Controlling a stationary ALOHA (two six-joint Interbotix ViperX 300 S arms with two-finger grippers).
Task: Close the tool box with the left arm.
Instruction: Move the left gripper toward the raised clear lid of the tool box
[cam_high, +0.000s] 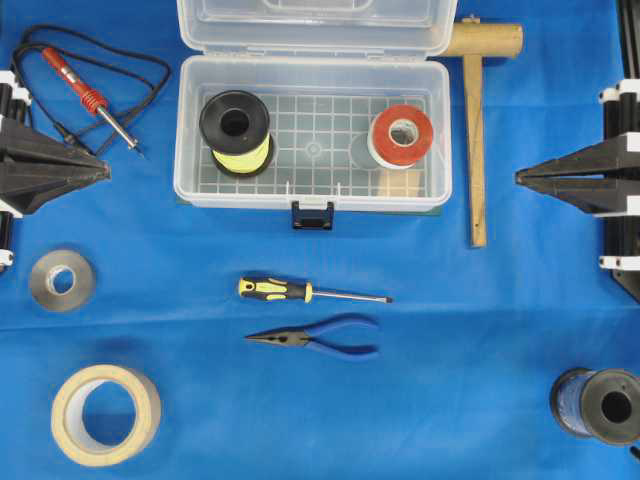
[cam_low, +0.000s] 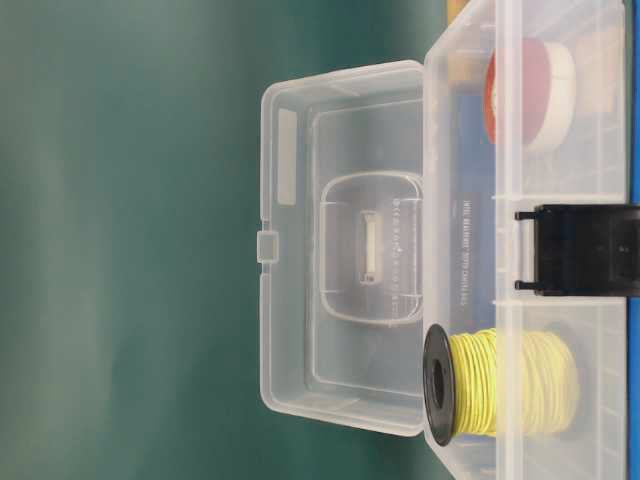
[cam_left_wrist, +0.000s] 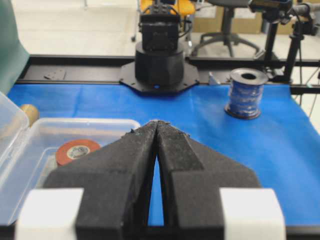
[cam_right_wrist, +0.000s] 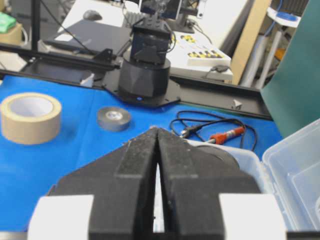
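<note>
The left gripper (cam_high: 108, 170) is pinched closed, empty, at the table's edge. The tool box (cam_high: 312, 195) sits open just ahead of its tips. The table-level view shows the raised lid's (cam_low: 340, 250) inside.

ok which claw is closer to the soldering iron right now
Left. The left claw sits just below the soldering iron at the table's left edge, while the right claw is on the far side, past the tool box.
</note>
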